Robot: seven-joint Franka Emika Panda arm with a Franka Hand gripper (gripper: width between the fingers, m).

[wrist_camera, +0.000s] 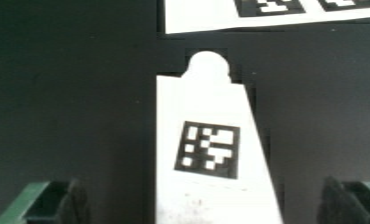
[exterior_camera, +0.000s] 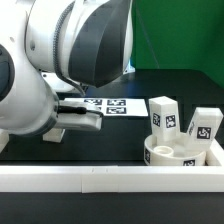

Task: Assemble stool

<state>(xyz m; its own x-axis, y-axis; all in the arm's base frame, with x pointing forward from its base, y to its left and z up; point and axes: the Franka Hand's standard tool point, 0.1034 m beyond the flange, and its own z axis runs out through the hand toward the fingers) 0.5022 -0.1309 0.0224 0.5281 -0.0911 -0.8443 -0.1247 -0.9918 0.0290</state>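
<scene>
Hand (wrist_camera: 196, 200), spread wide and empty, straddles a leg (wrist_camera: 203, 135) lying flat on the desk (wrist_camera: 66, 100), tag (wrist_camera: 208, 148) up, likely lined up for a grasp. The seat (exterior_camera: 172, 153) waits just beside the rail (exterior_camera: 100, 180), with two upright legs (exterior_camera: 162, 116).

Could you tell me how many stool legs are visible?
3. Two stand by the seat disc at the exterior view's right: one leg, a second leg. A third leg lies between the open gripper's fingers, wrist view. The arm may hide others.
</scene>
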